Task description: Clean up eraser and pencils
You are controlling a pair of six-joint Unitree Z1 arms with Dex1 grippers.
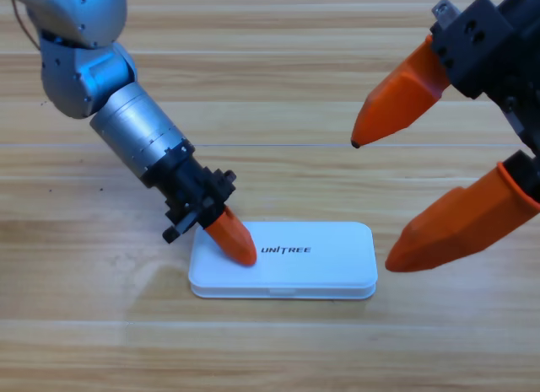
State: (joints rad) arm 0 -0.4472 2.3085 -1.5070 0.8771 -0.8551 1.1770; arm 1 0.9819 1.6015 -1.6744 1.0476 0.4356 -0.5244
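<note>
A white, flat, rounded-rectangle plastic case (pixel 283 261) with the dark word UNITREE printed on its lid lies shut on the pale wooden plank worktop (pixel 93 341), long side across the view, a little below the middle. Neither the eraser nor the pencils show anywhere on the worktop; the only thing lying there is the closed case.

The left grey arm slants down from the upper left corner, and its left claw (pixel 236 240) presses its orange tip onto the left end of the case lid, just beside the printed word. Only 1 orange jaw shape is visible there, so I cannot tell whether that claw is apart or together.

The right claw (pixel 375 202) hangs large at the right edge, partly cut off, above the worktop to the right of the case. Its 2 orange jaws stand wide apart and grip nothing.
</note>
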